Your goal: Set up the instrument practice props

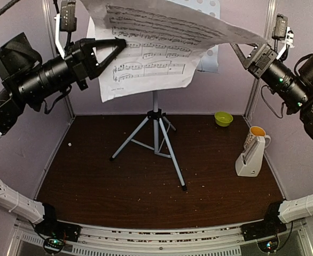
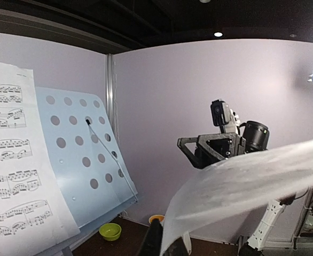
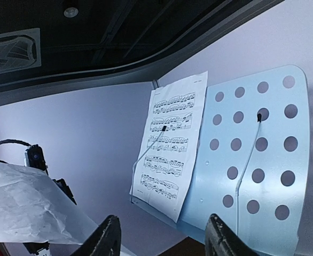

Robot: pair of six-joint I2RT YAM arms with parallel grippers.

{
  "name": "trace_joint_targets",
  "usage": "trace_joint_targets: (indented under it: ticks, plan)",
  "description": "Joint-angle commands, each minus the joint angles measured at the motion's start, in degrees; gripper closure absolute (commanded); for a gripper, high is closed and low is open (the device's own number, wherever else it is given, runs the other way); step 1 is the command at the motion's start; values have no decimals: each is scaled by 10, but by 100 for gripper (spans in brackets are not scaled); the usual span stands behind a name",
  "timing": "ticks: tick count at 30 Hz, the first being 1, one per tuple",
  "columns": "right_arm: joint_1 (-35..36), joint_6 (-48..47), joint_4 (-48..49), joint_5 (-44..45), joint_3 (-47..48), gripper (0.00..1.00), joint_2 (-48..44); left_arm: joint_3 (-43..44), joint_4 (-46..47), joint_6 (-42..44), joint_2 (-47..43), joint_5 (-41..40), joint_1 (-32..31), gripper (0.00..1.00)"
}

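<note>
The silver tripod music stand (image 1: 156, 133) stands mid-table; its pale blue perforated desk (image 2: 76, 160) (image 3: 252, 160) faces the arms. One sheet-music page (image 1: 146, 69) rests on the desk's left half under a wire holder; it also shows in the right wrist view (image 3: 170, 144). My left gripper (image 1: 119, 44) (image 2: 170, 245) is shut on the second page (image 1: 199, 24) (image 2: 242, 181), held raised and curling in front of the desk. My right gripper (image 1: 247, 53) (image 3: 164, 242) is open and empty near that page's right edge. The white metronome (image 1: 251, 157) stands at the right.
A white mug with an orange inside (image 1: 257, 133) stands just behind the metronome. A yellow-green bowl (image 1: 224, 118) sits by the back wall, right of the stand. Walls close in the table at the back and both sides. The tripod legs spread across the middle.
</note>
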Motion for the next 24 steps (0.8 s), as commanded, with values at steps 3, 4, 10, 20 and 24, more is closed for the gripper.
trace_joint_targets:
  ticks: [3, 4, 10, 20, 24]
  plan:
    - [-10, -34, -49, 111, 94, 43, 63, 123, -55, -124, 59, -6, 100, 100]
    - [-10, -37, -56, 113, 103, 43, 72, 140, -63, -150, 68, -5, 116, 100]
    - [-9, -52, -56, 87, 80, 54, 78, 208, -112, -230, 107, 23, 172, 100]
    - [10, -20, 7, -68, 64, 70, 103, 197, -81, -240, 117, 86, 172, 100]
    - [19, -14, 41, -77, 143, 63, 145, 199, -87, -239, 127, 95, 172, 100]
